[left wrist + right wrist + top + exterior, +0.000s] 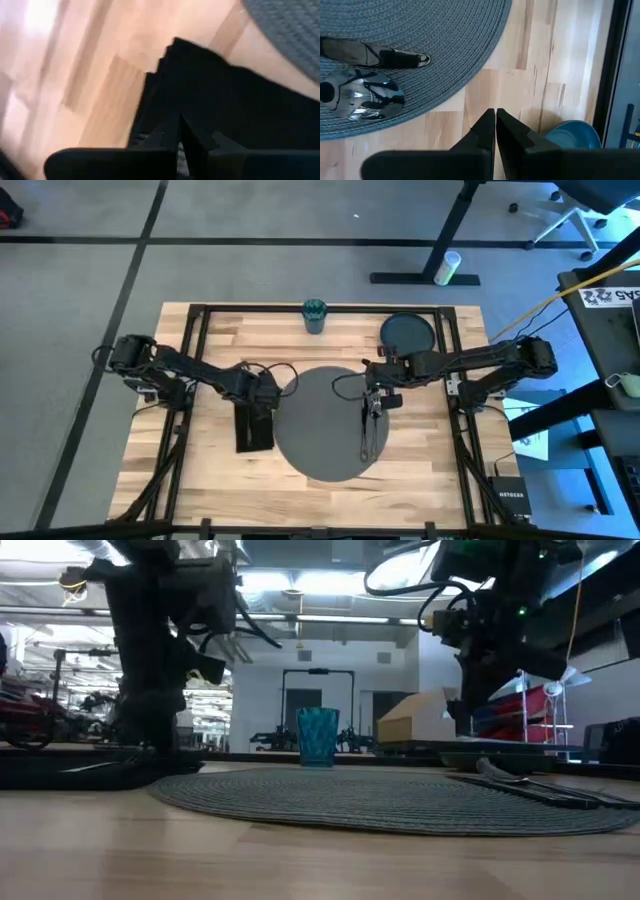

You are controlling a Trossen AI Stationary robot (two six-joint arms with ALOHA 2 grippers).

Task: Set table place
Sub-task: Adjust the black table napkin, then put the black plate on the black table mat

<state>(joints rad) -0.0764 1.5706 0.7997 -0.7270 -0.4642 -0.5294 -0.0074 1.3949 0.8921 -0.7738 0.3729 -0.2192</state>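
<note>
napkin under left claw, cutlery on mat, both claws closed

mat point(325, 423) sits centre of the table point(210, 330), round, grey, woven. my left gripper point(262, 395) is over the black napkin point(254, 430), which lies flat on the wood just left of the mat, long side running front to back. left wrist view: fingers point(172, 135) pressed together, tips down against the cloth; i can't tell whether any cloth is pinched between them.

my right gripper point(374, 402) is at the mat's right edge, at the far end of the cutlery. right wrist view: fingers point(487, 127) closed flat against each other, nothing between them, bare wood below the tips. spoon point(360, 97) bowl and the knife point(375, 55) end lie side by side on the mat weave, apart from my fingertips. from above both pieces point(369, 435) read as one thin dark strip running front to back along the mat's right side; can't separate them there.

plate point(407, 332) is on the wood at the far right of the table, off the mat, beside the frame rail. teal cup point(314, 315) stands upright at the far edge, centre, well apart from the mat. low view confirms cup point(318, 736) upright behind the mat.
</note>
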